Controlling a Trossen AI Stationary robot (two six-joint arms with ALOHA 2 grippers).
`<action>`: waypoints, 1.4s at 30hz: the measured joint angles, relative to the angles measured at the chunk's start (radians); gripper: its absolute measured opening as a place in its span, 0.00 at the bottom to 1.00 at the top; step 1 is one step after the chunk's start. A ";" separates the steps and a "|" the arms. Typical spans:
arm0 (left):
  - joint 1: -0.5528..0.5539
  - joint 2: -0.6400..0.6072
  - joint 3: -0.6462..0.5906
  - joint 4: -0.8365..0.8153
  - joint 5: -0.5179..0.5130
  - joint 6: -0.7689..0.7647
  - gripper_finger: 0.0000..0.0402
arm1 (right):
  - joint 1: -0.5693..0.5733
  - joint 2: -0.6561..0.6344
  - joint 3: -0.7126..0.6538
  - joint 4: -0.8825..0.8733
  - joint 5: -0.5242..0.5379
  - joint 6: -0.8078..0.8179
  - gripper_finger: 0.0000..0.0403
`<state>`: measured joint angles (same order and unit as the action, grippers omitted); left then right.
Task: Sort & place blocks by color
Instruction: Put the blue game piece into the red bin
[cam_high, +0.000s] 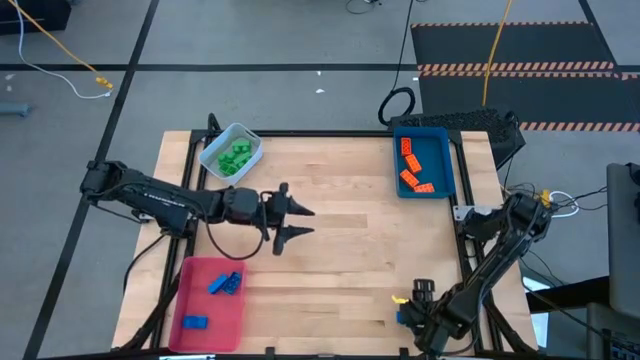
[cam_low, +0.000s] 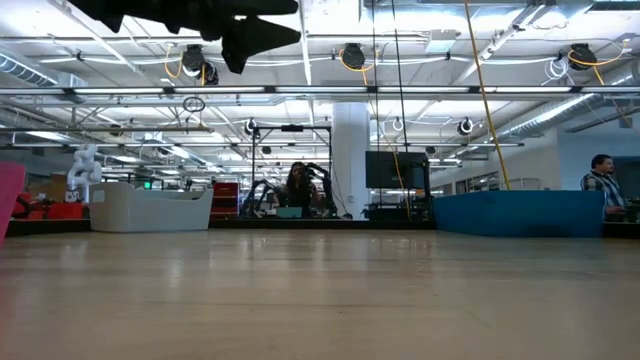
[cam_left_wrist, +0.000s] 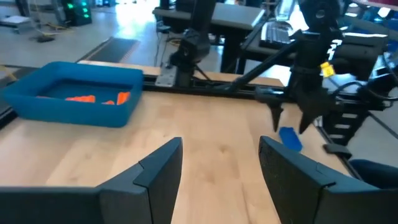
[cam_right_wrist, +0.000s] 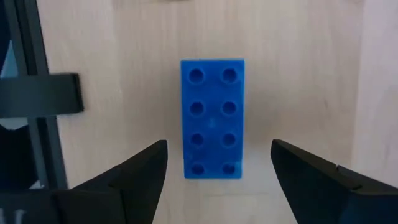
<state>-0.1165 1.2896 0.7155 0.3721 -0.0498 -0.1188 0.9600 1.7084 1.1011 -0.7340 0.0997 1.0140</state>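
- The blue block (cam_right_wrist: 212, 118) under the right pincer (cam_right_wrist: 217, 165) is a long studded brick, two rows of four studs, lying flat on the bare wood.
- In the high view it sits at the near edge of the desk (cam_high: 340, 250), toward the right corner, mostly hidden beneath the right arm.
- The right pincer hovers straight above it, fingers spread wider than the brick (one on each long side), gripping nothing and clear of it on both sides.
- The left pincer (cam_high: 300, 222) hangs over the middle of the desk, left of centre, jaws wide apart and empty.
- Green blocks (cam_high: 236, 157) fill the pale tray (cam_high: 212, 150) at the far left corner.
- Orange blocks (cam_high: 413, 163) lie in the blue tray (cam_high: 447, 165) at the far right corner.
- Three more blue blocks (cam_high: 225, 284) rest in the red tray (cam_high: 205, 300) at the near left corner (two near its far end, one lower down).
- Between the trays the wood is open across the centre; the lone brick lies just beside the desk's dark frame rail (cam_right_wrist: 28, 93).
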 joint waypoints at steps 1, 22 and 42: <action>-0.002 0.000 0.000 0.001 0.005 0.000 0.53 | 0.003 0.004 0.000 0.003 0.007 -0.001 0.69; -0.012 0.000 0.000 -0.086 -0.002 -0.044 0.53 | -0.013 0.079 0.002 0.048 0.045 -0.043 0.33; 0.019 0.000 0.000 -0.050 -0.008 0.361 0.53 | -0.546 -0.074 -0.001 0.492 0.606 -1.032 0.33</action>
<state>-0.0974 1.2896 0.7155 0.3226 -0.0574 0.2417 0.4142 1.6348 1.1000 -0.2419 0.7059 -0.0182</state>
